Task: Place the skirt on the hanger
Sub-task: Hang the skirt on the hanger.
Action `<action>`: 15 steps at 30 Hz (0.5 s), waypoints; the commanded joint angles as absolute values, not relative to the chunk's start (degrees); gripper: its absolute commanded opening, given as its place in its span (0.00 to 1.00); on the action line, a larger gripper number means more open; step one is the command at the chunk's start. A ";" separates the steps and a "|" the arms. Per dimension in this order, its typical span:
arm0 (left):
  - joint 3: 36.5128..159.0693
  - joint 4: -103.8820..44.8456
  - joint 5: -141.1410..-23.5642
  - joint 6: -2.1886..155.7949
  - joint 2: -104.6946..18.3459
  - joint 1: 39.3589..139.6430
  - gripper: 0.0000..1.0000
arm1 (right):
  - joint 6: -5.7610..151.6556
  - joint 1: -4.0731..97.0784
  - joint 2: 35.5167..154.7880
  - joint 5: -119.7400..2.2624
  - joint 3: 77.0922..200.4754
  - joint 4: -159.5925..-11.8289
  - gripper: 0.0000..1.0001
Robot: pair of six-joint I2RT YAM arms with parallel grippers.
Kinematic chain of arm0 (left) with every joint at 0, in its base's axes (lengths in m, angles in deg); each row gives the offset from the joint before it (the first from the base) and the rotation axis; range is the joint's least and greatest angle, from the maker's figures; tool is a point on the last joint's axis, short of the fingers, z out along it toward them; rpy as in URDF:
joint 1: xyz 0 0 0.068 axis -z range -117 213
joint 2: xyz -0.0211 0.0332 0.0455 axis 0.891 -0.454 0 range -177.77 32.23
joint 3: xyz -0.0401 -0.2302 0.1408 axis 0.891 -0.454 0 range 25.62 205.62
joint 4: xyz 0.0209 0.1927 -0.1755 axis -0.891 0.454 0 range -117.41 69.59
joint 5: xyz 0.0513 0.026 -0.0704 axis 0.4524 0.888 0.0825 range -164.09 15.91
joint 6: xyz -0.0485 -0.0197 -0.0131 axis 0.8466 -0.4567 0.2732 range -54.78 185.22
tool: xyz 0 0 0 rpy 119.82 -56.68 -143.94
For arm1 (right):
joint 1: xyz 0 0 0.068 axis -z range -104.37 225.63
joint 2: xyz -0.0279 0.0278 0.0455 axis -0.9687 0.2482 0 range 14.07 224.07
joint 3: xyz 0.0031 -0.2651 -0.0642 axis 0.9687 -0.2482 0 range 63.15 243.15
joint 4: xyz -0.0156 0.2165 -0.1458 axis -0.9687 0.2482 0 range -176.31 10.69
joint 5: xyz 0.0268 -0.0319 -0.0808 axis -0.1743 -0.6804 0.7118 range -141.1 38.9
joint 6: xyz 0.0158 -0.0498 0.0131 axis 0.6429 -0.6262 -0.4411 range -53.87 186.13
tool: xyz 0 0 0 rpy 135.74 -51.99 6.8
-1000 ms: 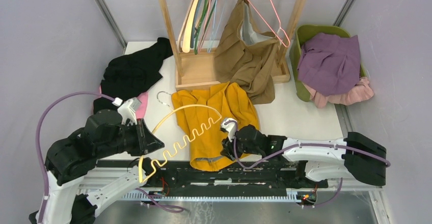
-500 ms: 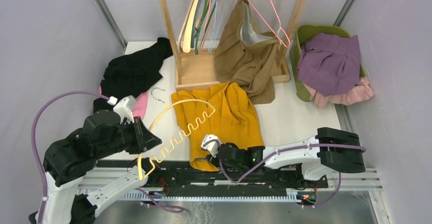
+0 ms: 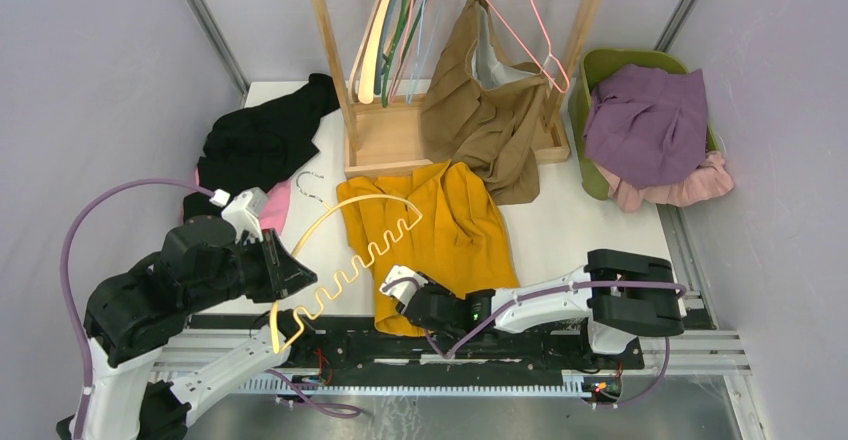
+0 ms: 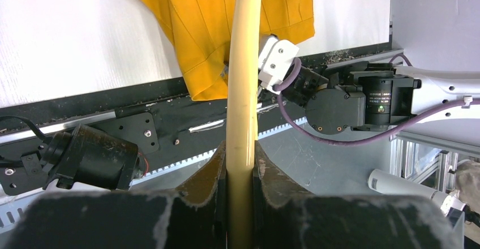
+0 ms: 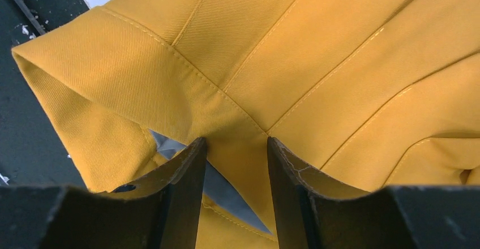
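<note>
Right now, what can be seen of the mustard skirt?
The mustard skirt is twill-looking cloth with stitched seams and a pale grey lining showing at its near opening. It lies spread on the white table, near edge overhanging the black rail. The yellow hanger crosses its left side; the open right claw straddles its near band.

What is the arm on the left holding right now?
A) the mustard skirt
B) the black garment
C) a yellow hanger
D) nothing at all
C: the left gripper is clamped on the bar of the yellow hanger, as the left wrist view shows close up.
</note>
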State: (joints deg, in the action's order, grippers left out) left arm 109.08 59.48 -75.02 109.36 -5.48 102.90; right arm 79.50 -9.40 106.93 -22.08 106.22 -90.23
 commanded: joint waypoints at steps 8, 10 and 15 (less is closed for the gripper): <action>111.10 55.86 -75.03 110.76 -6.22 103.06 0.03 | 78.87 -10.39 101.03 -23.52 101.44 -95.70 0.51; 110.90 55.61 -75.22 110.71 -6.21 103.07 0.03 | 78.64 -10.38 99.76 -24.40 100.48 -95.46 0.52; 110.70 55.50 -75.43 110.66 -6.16 103.08 0.03 | 79.06 -10.42 97.93 -23.89 99.91 -93.99 0.58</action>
